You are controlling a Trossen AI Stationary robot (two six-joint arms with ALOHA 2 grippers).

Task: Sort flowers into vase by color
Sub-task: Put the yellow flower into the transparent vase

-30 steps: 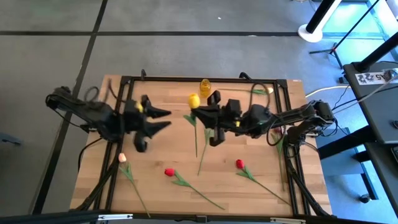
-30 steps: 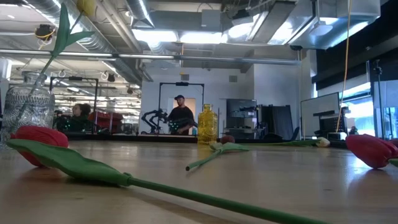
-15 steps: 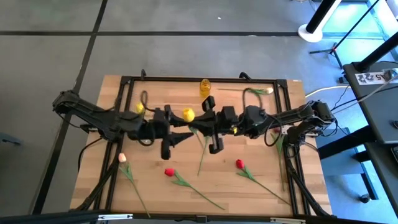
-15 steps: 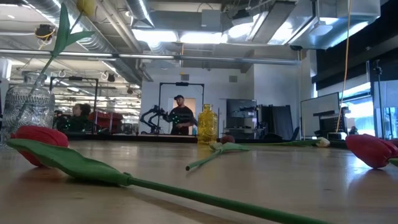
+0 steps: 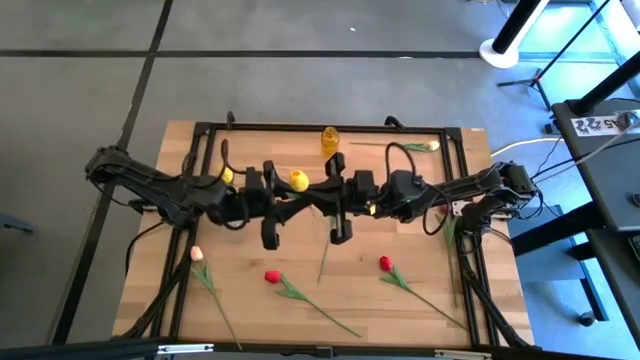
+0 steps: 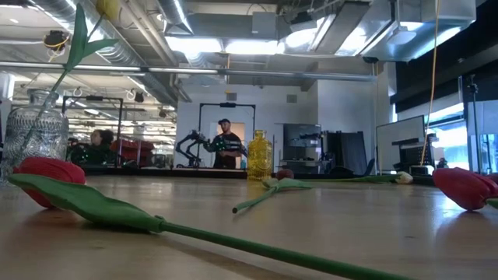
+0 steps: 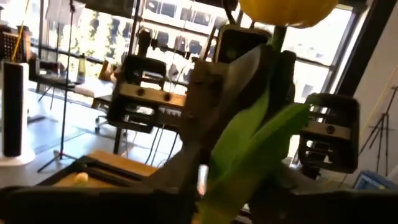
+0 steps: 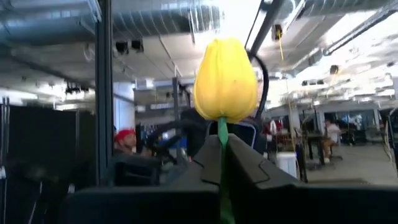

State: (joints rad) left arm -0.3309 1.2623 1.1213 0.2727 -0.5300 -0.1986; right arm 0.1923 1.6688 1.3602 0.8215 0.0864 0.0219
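A yellow tulip [image 5: 298, 180] is held up over the table's middle by my right gripper [image 5: 320, 193], which is shut on its stem. Its head [image 8: 225, 79] stands upright above the fingers. My left gripper [image 5: 296, 203] faces it from the left, open, with the tulip's leaves [image 7: 249, 149] between its fingers. A glass vase [image 6: 33, 134] holds another yellow tulip [image 5: 226, 174]. A yellow vase [image 5: 329, 139] stands at the far edge. Red tulips [image 5: 272, 276] [image 5: 385, 264], a peach one [image 5: 196, 254] and a cream one [image 5: 431, 146] lie flat. My right gripper pinches the yellow tulip's stem just below the head [image 8: 222, 134] between its two fingers, coming level from the table's right and across the stem. The tulip is lifted clear and upright. My left gripper straddles the leaves lower down; whether it touches them I cannot tell.
One loose stem [image 5: 325, 258] lies on the wood near the middle, partly under my right arm. A black frame [image 5: 300, 127] borders the table. Bare wood shows between the near-side flowers. People stand in the room beyond the far edge.
My left gripper has swung from the table's left side toward the right and reached the yellow tulip. My right gripper has carried the tulip a little toward the left and near side; the tulip's stem no longer trails over the table.
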